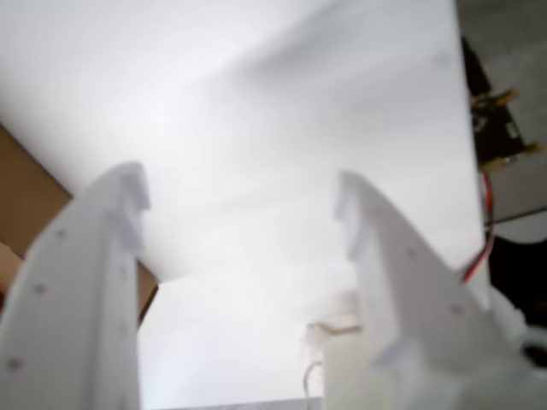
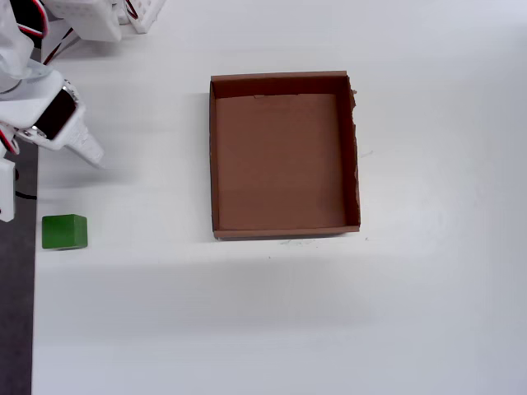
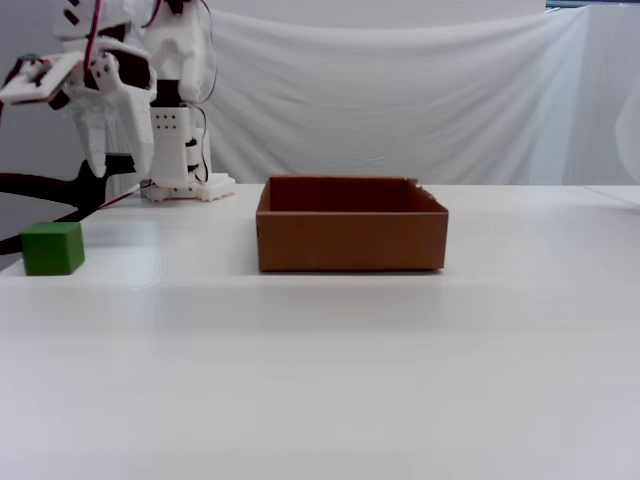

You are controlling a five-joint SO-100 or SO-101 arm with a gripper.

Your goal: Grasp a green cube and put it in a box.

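Note:
The green cube sits on the white table near its left edge in the overhead view, and at the far left in the fixed view. The box, a shallow brown cardboard tray, lies empty mid-table. My gripper hangs above the table behind the cube, fingers pointing down. One white finger shows just above the cube in the overhead view. In the wrist view my gripper is open with nothing between its fingers. A brown corner of the box shows at the left there, and the cube is out of view.
The arm's white base stands at the back left with red wires. A dark strip marks the table's left edge close to the cube. A white cloth hangs behind the table.

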